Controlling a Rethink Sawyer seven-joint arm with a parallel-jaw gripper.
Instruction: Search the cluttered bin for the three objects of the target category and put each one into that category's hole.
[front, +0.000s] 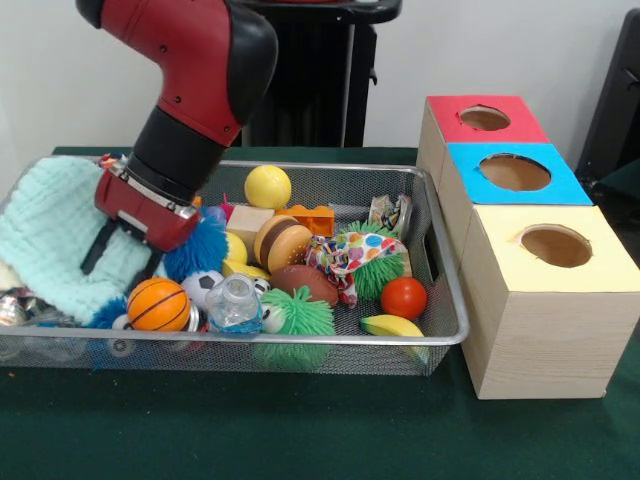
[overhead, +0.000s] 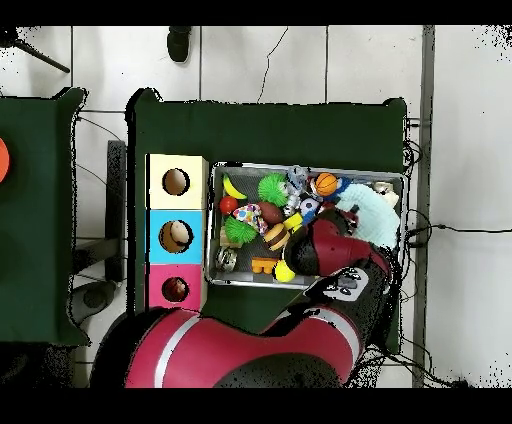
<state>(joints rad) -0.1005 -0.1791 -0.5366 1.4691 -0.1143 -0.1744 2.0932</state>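
Note:
The wire bin (front: 440, 335) is full of toys: a yellow ball (front: 267, 186), a hamburger toy (front: 283, 241), a brown football (front: 303, 283), a basketball (front: 158, 304), a small soccer ball (front: 202, 287), a red ball (front: 403, 297) and a banana (front: 392, 326). My gripper (front: 125, 255) hangs low at the bin's left end. It is open, with its black fingers (front: 98, 247) over the light-blue knitted cloth (front: 45, 235) and beside a blue fuzzy ball (front: 197, 248). From overhead the gripper's fingertips show. Three boxes have holes: red (front: 485, 118), blue (front: 515, 172) and yellow (front: 556, 245).
Green fuzzy balls (front: 296, 315) (front: 380, 270), a clear bottle (front: 235, 303), a patterned cloth (front: 345, 255), an orange block (front: 311, 219) and a wooden block (front: 248, 219) crowd the bin. The boxes stand flush against the bin's right side. In the overhead view something brown shows inside the blue box's hole (overhead: 176, 236).

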